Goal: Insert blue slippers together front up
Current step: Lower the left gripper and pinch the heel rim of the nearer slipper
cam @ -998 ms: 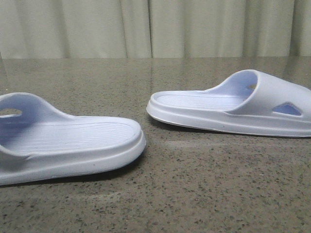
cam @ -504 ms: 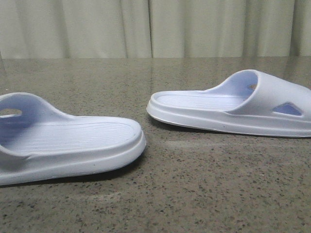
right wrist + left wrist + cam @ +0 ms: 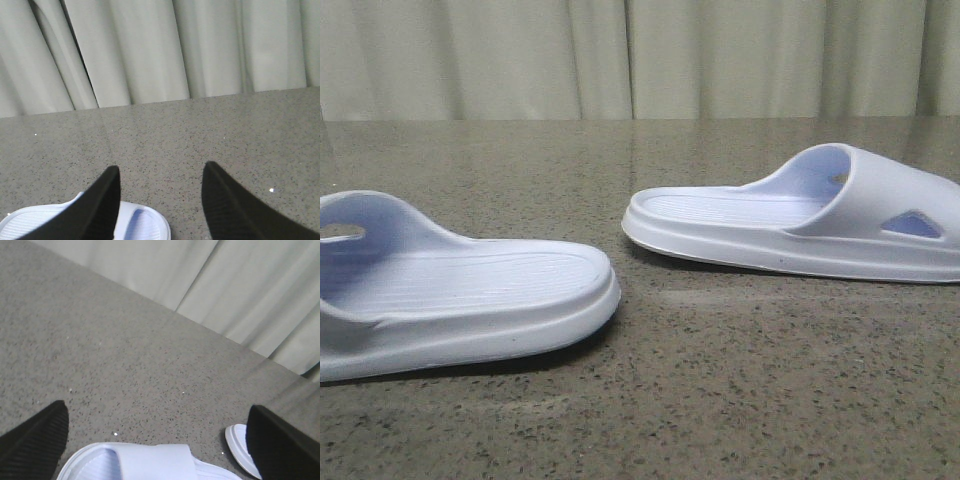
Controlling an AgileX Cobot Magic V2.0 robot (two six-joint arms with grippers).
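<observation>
Two pale blue-white foam slippers lie soles down on the speckled table. In the front view the left slipper (image 3: 450, 300) is near, its heel pointing right. The right slipper (image 3: 800, 225) lies farther back with its strap and triangular cutout at the right. Neither gripper shows in the front view. In the left wrist view my left gripper (image 3: 157, 410) is open wide above the left slipper's strap (image 3: 150, 462), and the other slipper's end (image 3: 240, 450) shows by one finger. In the right wrist view my right gripper (image 3: 161, 167) is open and empty, with a slipper's end (image 3: 145, 222) beside one finger.
The grey-brown speckled table (image 3: 720, 380) runs back to a pale pleated curtain (image 3: 640, 60). A gap of bare table lies between the two slippers.
</observation>
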